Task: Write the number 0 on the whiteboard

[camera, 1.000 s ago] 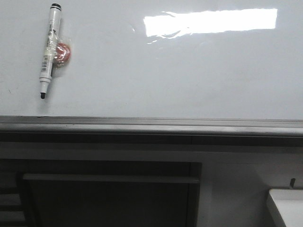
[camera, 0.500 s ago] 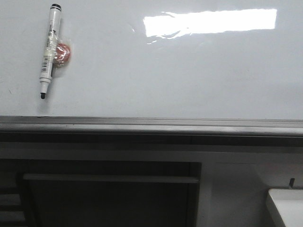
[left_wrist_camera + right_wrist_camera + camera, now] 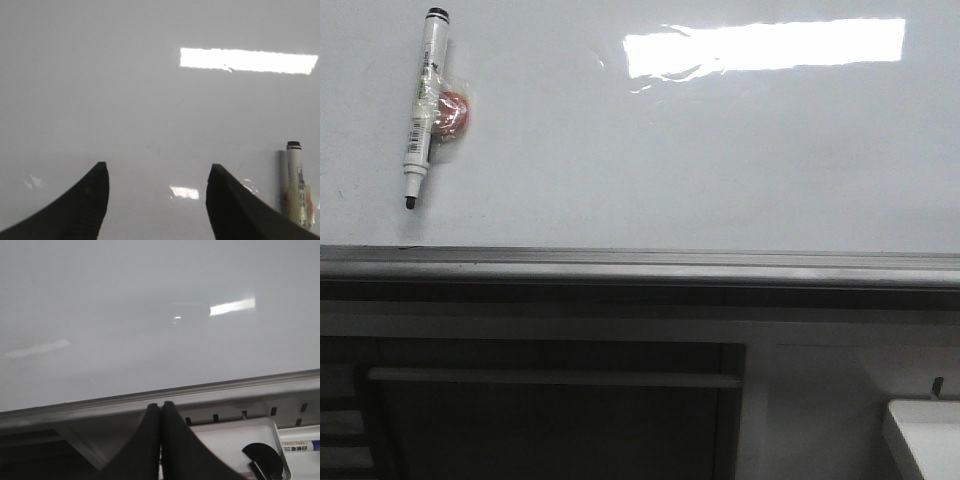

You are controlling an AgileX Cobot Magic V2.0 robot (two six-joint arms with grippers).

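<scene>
Whiteboard (image 3: 650, 160) is blank, left pincer (image 3: 157, 190) wide open, right pincer (image 3: 160, 440) closed empty; a sloppy grab could knock the marker (image 3: 425, 105) off its magnet.

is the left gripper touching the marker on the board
Apart. In the left wrist view the left gripper is open and empty; the marker lies beyond one finger, which hides its lower part.

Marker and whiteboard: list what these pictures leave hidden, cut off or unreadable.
- Marker: label print too small to read in the front view; in the left wrist view a gripper finger hides its lower barrel.
- Red object: partly behind the marker, blurred, unidentifiable.
- Whiteboard: edges cut it off; glare covers a patch.
- White tray: only a corner shows in the front view.
- Left gripper, right gripper: absent from the front view.
</scene>
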